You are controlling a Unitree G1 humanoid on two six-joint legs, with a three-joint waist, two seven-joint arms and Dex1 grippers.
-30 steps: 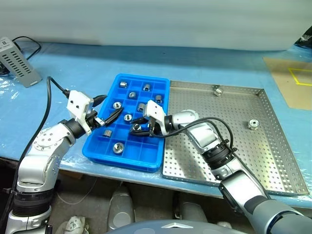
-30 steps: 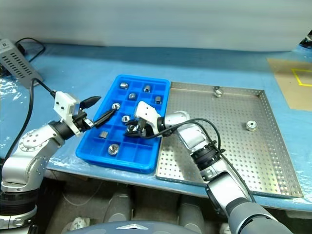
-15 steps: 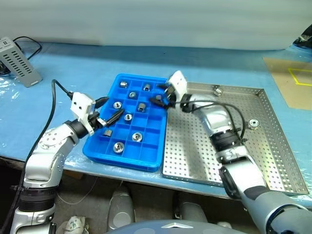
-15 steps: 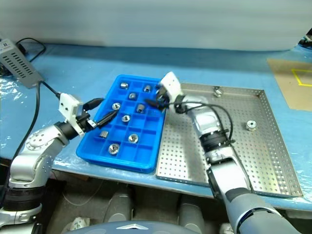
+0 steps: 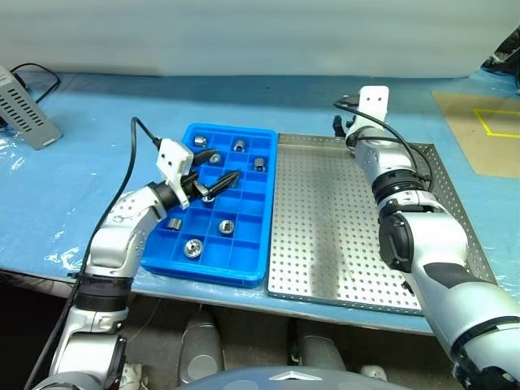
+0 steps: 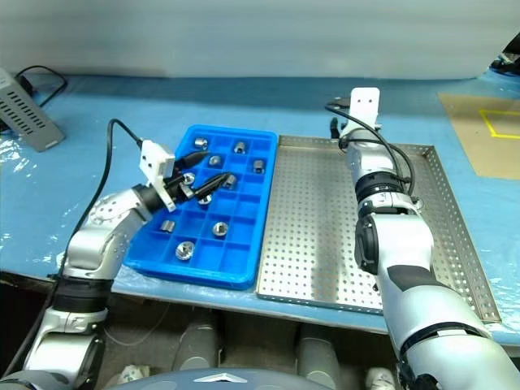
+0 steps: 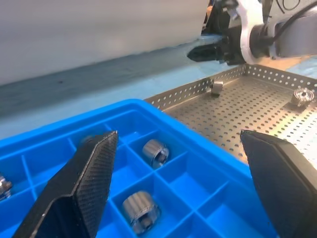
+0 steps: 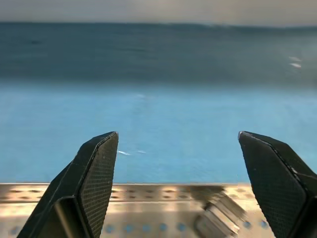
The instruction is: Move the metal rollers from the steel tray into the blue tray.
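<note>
The blue-covered table [image 5: 97, 106] carries the steel tray [image 5: 325, 244] with the blue tray [image 5: 244, 248] touching its left rim.

Change noted: my right gripper [image 8: 176, 191], a second ago down in the blue tray's compartments with a roller between its fingers, has swung across to the steel tray's far rim. Its fingers are spread wide and hold nothing. A roller now lies in a near-middle compartment [image 5: 227, 226] that was under the gripper before, so I judge that delivery complete.

My left gripper [image 5: 213, 183] has drifted further over the blue tray, fingers spread, empty.

Rollers: ten sit in the blue tray. Two remain in the steel tray, one by the far rim [image 7: 216, 88] just ahead of my right gripper, one further right [image 7: 299, 95].

Judgement: the far-rim roller is next.
</note>
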